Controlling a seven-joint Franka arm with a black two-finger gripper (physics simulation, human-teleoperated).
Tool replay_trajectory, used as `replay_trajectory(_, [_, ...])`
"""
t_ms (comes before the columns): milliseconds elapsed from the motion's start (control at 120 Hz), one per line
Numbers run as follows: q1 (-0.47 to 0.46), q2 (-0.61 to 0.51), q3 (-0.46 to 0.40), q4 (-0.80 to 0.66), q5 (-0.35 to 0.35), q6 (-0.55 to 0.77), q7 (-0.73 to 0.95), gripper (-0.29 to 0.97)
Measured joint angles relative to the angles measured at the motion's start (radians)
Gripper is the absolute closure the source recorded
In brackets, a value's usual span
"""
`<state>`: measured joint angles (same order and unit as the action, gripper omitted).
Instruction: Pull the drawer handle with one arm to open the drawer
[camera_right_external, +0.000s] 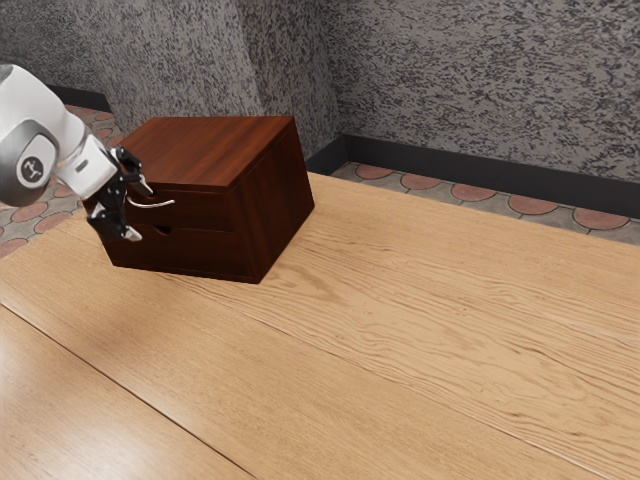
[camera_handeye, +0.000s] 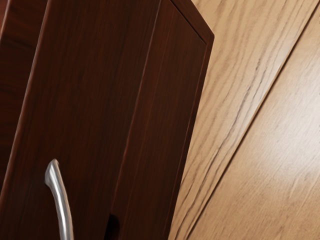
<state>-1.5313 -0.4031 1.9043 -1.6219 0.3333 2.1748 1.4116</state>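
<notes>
Note that the fingers (camera_right_external: 126, 226) stand open, one above and one below the silver drawer handle (camera_right_external: 155, 203), without clamping it. The handle sits on the upper drawer (camera_right_external: 205, 208) of the dark wooden cabinet (camera_right_external: 215, 150) on the counter (camera_right_external: 400, 330).

One dark reddish-brown wooden cabinet (camera_right_external: 215, 150), one light oak plank table (camera_right_external: 400, 330), two flat drawer fronts, upper (camera_right_external: 200, 208) and lower (camera_right_external: 195, 250), one curved silver metal handle (camera_right_external: 150, 203).
</notes>
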Motion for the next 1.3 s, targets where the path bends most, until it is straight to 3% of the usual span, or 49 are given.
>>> replay_trajectory(67, [-0.050,-0.011,0.062,0.016,-0.003,-0.002,0.003,0.00])
replay_trajectory(167, [-0.071,-0.021,0.087,0.022,-0.006,-0.004,0.007,0.00])
replay_trajectory(950, [-0.111,-0.028,0.137,0.022,-0.010,-0.003,0.022,0.02])
replay_trajectory(1300, [-0.095,0.027,0.138,-0.030,-0.051,-0.005,0.023,0.00])
